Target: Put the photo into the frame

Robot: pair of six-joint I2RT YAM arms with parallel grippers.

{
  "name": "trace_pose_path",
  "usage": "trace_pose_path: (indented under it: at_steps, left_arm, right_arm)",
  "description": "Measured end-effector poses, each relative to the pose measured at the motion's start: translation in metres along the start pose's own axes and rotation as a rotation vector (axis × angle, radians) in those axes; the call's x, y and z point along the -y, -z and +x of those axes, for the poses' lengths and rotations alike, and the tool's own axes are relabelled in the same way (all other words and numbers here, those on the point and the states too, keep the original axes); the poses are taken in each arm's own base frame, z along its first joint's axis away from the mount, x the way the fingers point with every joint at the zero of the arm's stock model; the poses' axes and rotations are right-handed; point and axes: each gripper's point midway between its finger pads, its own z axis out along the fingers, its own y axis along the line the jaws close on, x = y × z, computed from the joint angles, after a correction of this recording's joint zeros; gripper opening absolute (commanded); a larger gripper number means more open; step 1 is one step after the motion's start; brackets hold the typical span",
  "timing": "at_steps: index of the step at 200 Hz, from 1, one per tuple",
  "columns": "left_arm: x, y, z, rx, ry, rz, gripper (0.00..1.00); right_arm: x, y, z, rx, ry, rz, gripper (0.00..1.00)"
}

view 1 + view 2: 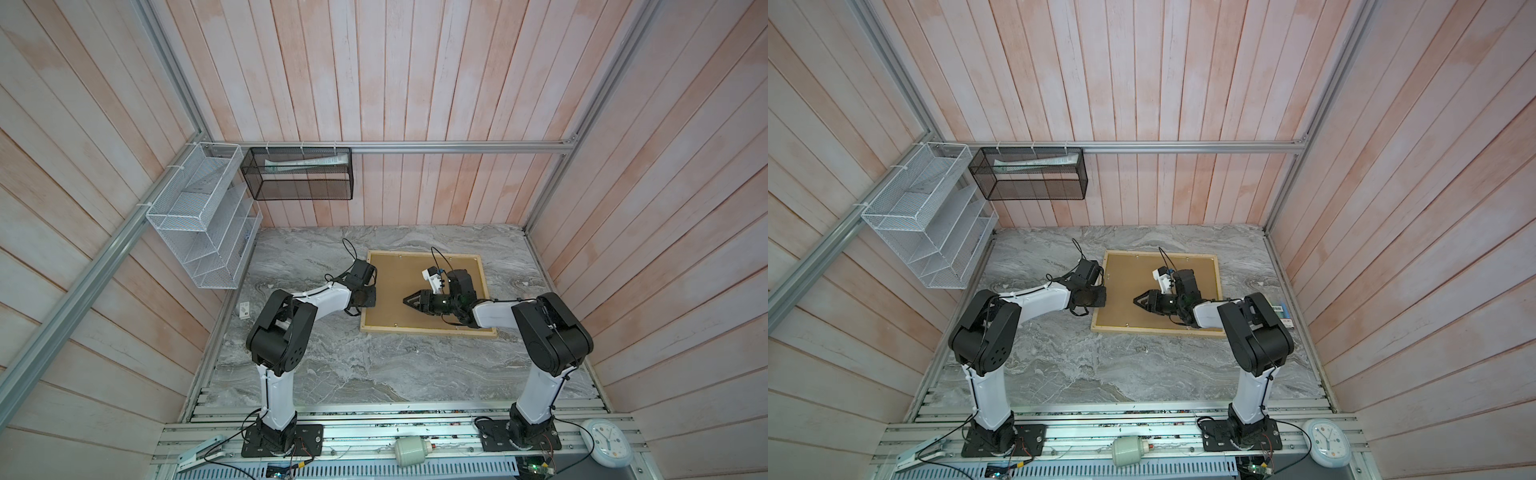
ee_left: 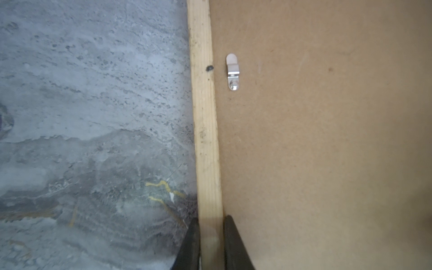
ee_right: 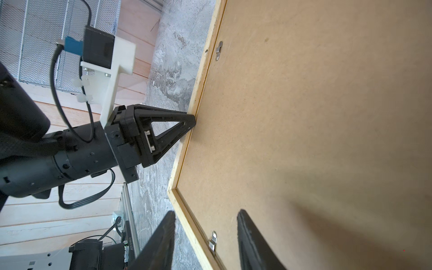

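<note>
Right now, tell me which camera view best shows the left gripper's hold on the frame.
The left wrist view: close up, the left gripper has its fingers on both sides of one rail of the frame. The right wrist view shows it side-on at that rail. Both top views show only its body at the frame's edge.

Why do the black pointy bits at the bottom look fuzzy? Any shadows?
Left wrist view: the left gripper is very near the lens, so it blurs; right wrist view: the right gripper blurs too, and a soft shadow darkens the frame.
</note>
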Motion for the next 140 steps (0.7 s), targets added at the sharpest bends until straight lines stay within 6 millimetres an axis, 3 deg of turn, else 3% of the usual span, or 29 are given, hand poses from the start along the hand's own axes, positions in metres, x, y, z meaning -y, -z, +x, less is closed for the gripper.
trace_pose_path:
  at_steps: [34, 74, 140]
  left_arm:
    - [-0.006, 0.006, 0.006, -0.022, 0.003, 0.004, 0.16]
    - [-0.007, 0.01, 0.014, -0.056, 0.0, 0.013, 0.3]
    - [-0.004, 0.014, 0.012, -0.075, 0.003, 0.028, 0.3]
  right_arm:
    - [0.0, -0.001, -0.002, 0.002, 0.0, -0.001, 0.45]
    - [-0.001, -0.005, -0.008, 0.006, 0.0, -0.005, 0.46]
    - [0.003, -0.021, -0.028, 0.031, -0.024, -0.012, 0.49]
